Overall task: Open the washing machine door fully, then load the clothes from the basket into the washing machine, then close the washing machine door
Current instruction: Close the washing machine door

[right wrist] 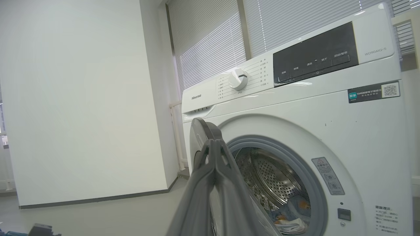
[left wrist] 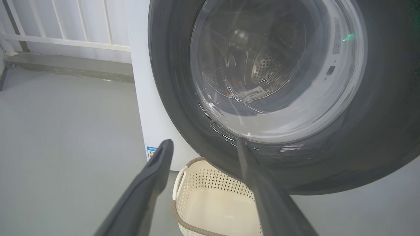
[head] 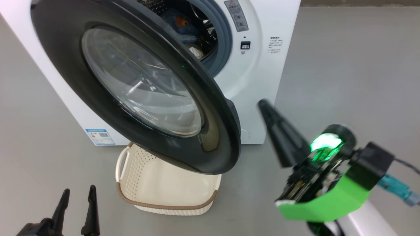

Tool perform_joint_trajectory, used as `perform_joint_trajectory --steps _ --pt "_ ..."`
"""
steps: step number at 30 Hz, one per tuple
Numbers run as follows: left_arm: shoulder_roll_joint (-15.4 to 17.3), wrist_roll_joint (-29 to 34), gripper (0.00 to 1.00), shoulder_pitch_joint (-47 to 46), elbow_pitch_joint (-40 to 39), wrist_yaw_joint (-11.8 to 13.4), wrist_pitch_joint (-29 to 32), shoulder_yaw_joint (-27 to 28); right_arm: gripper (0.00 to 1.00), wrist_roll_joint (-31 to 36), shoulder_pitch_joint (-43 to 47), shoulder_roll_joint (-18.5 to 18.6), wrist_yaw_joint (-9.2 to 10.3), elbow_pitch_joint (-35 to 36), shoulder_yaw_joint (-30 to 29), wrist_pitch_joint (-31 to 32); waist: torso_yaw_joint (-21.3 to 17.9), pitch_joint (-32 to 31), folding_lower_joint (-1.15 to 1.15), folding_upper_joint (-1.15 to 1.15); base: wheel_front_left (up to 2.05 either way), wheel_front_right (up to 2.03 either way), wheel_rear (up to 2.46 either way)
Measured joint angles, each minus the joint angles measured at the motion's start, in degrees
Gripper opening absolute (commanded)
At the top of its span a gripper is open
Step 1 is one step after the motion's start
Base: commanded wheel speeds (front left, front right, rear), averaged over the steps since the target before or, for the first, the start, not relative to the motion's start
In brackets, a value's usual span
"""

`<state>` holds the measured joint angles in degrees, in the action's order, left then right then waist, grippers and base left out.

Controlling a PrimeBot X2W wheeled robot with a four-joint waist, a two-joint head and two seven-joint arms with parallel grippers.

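Seemingly down to the last step. Washing machine (head: pixel 262 82) far and centre, big and white, the right half of its drum mouth uncovered. Hinged at the left, washing machine door (head: pixel 141 82) standing out toward the near side at a slant, neither flat open nor shut; free edge at the near right, lower rim hanging over the basket (head: pixel 131 170). Basket on the floor under that rim, bare inside as far as visible. Clothes (head: pixel 178 21) far in, heaped low in the drum.

Just right of the door's free edge and apart from it: right gripper (head: pixel 264 106), tip pointing far and left, toward the rim. Likely the nearer arm for a push, with the door lying left of those fingers and due to swing away toward the machine front. Fingers pressed flat together, nothing between them, touching nothing.

Left gripper (head: pixel 79 190) low at the near left, well apart from the door, fingers spread wide, empty.
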<state>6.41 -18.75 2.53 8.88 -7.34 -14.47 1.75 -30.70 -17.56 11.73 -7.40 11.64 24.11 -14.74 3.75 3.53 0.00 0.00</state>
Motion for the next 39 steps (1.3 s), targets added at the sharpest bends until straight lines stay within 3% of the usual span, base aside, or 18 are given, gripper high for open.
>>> perform_joint_trajectory --steps 4,9,18,26,39 --pt "-0.2 0.0 1.00 0.2 -0.4 0.0 0.0 0.0 0.00 -0.5 0.0 0.6 0.00 0.6 5.8 0.0 0.8 -0.5 0.00 0.00 0.00 0.00 0.00" --pt "-0.6 0.0 1.00 1.2 -0.5 0.0 -0.1 -0.1 0.00 -2.5 1.6 0.5 0.00 -3.5 12.3 0.0 1.6 -0.8 0.00 0.00 0.00 0.00 0.00" --pt "-1.1 0.0 1.00 1.2 -0.5 0.0 -0.1 -0.4 0.00 -5.4 2.7 0.1 0.00 -13.6 16.3 0.0 2.5 0.3 0.00 0.00 0.00 0.00 0.00" --pt "-1.5 -0.2 1.00 0.6 -0.3 0.0 -0.1 -1.0 0.00 -5.8 1.2 -0.2 0.00 -23.4 15.2 0.0 3.3 2.0 0.00 0.00 0.00 0.00 0.00" --pt "-2.0 -0.7 1.00 -1.7 0.1 0.0 -0.2 -2.3 0.00 -4.6 -2.6 -3.6 0.00 -31.1 4.7 0.0 5.4 4.2 0.00 0.00 0.00 0.00 0.00"
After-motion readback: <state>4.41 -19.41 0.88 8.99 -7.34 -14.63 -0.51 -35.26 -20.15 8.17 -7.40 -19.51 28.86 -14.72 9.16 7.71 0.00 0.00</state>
